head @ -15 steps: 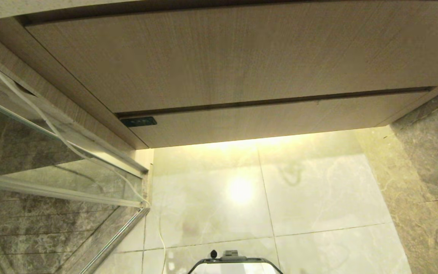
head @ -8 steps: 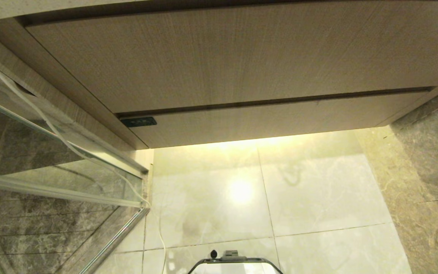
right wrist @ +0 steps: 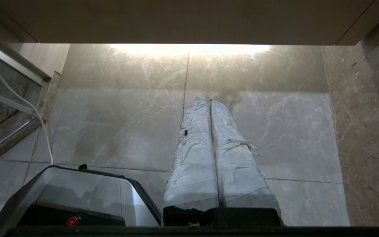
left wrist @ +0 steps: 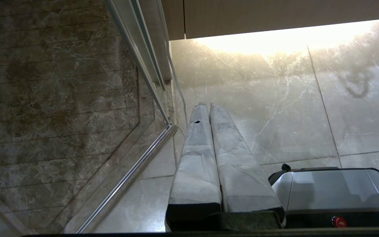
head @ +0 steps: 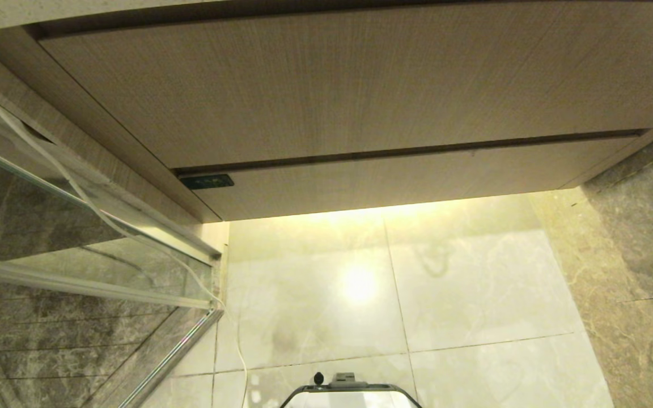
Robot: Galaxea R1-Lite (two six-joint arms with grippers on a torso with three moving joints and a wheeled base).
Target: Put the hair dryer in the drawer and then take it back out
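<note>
Wood drawer fronts sit closed under the counter edge; no hair dryer shows anywhere. Left hand and right hand hang clenched and empty over the floor (both parked), so locating the dryer comes first.

The drawer shows only its front: a narrow, flat strip of light wood with fine upright grain and no handle. It is very wide, running across the head view from about 9 o'clock to about 3 o'clock, its right end sitting a little higher than its left. It is pushed shut; only a thin dark seam shows along its upper edge at 12 o'clock, so the inside is hidden. A small dark rectangular plate sits at its far 9 o'clock end. Warm light glows from under its lower edge at 6 o'clock.
</note>
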